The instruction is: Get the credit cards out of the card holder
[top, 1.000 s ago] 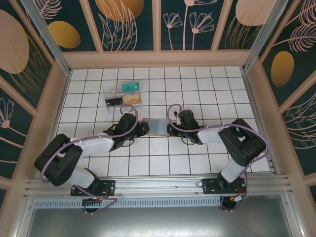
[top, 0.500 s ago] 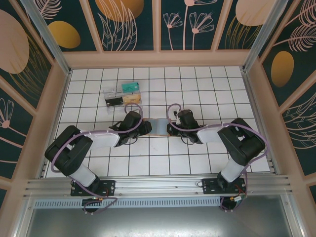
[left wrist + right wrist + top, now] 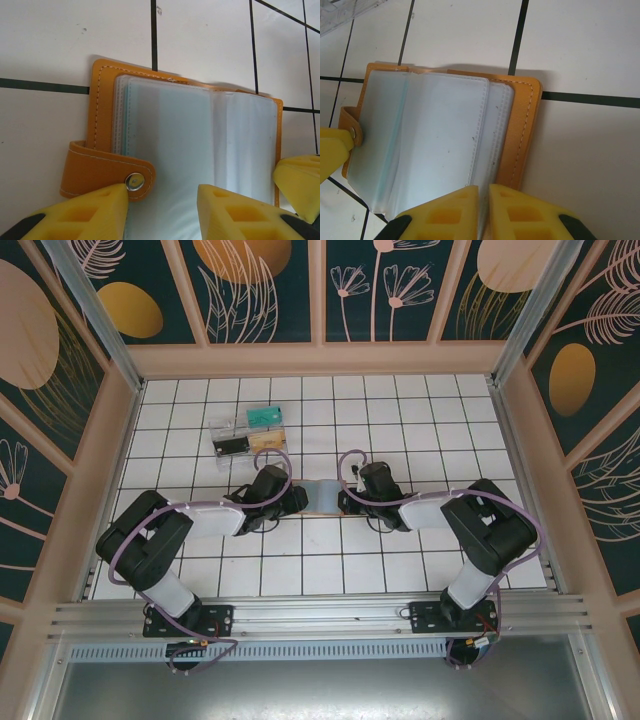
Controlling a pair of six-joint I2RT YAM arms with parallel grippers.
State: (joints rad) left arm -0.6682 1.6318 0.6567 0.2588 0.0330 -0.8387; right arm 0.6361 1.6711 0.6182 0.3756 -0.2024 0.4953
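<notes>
The card holder [image 3: 322, 497] lies open on the white tiles between my two grippers. It has an orange-brown cover [image 3: 102, 130] and cloudy plastic sleeves [image 3: 440, 130]. Its snap strap [image 3: 107, 172] is undone. My left gripper [image 3: 162, 200] stands open over the holder's left half, one finger beside the snap and the other on a sleeve. My right gripper [image 3: 483, 200] is shut on the edge of the sleeves at the holder's right side. No credit cards can be seen in the cloudy sleeves.
A clear plastic tray [image 3: 250, 435] with teal, black and tan pieces stands behind the left gripper, its corner at the top left [image 3: 345, 10] of the right wrist view. Wood-framed walls [image 3: 320, 360] stand on three sides of the tiled floor.
The left arm's elbow has swung right and its gripper has edged onto the holder. The right gripper has stayed on the sleeves' edge.
</notes>
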